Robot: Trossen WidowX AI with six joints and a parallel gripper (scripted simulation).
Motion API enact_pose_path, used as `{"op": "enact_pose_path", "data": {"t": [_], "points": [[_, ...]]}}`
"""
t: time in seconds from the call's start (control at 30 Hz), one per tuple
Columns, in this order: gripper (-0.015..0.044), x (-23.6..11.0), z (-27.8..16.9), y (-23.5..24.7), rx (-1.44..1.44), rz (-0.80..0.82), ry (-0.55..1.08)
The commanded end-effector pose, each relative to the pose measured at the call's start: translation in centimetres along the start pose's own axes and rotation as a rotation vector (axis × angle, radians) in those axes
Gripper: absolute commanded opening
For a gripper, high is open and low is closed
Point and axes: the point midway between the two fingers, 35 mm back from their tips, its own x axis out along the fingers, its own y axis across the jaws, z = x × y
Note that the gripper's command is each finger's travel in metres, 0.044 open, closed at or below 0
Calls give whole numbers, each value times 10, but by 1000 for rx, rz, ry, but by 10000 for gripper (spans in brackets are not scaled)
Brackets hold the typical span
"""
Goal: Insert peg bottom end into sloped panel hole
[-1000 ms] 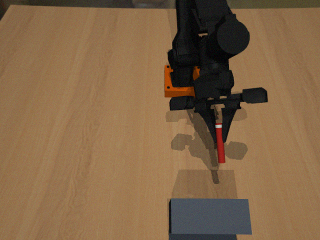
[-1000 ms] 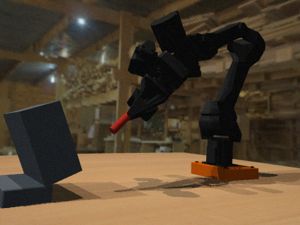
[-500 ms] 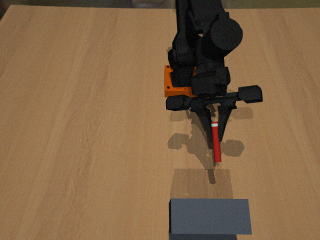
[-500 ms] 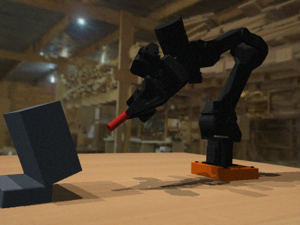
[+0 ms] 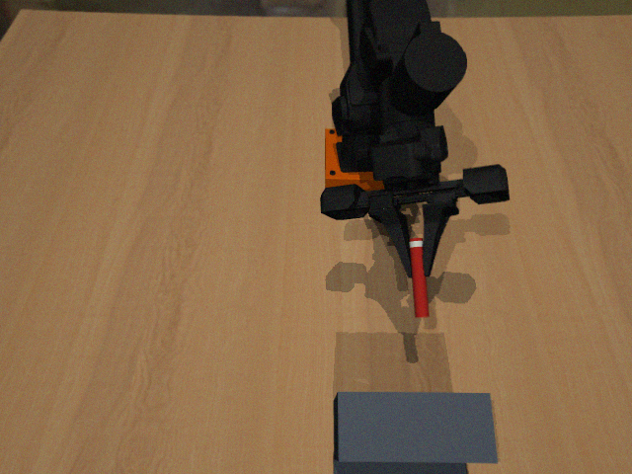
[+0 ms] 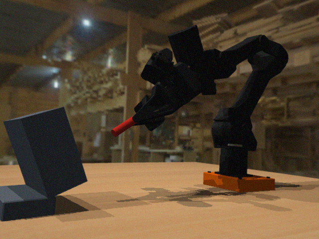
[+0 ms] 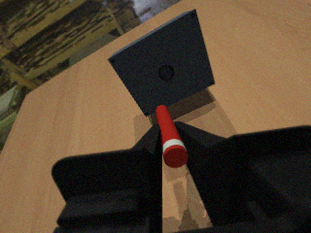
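Note:
My gripper [image 5: 419, 270] [image 6: 134, 120] [image 7: 166, 127] is shut on a round red peg [image 5: 419, 290] [image 6: 121, 127] [image 7: 168, 127] with a white band near its top end. The peg is held in the air, tilted, with its bottom end pointing at the dark grey sloped panel [image 5: 413, 427] [image 6: 49, 149] [image 7: 146, 78]. A round hole [image 7: 166, 73] sits in the middle of the panel's face in the wrist view. The peg's bottom end is well short of the panel, with a clear gap between them.
The arm's orange base [image 5: 334, 168] [image 6: 238, 181] is bolted to the wooden table [image 5: 153, 229] [image 6: 154, 216] behind the gripper. The panel stands on a low grey foot [image 6: 15, 203] near the table's front edge.

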Motion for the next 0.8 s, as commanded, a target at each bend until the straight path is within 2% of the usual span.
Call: {"op": "enact_pose_path", "data": {"t": [0.0, 0.77], "points": [[0, -1, 0, -3, -17, 0, -27], [0, 10, 6, -7, -44, 5, -82]]}}
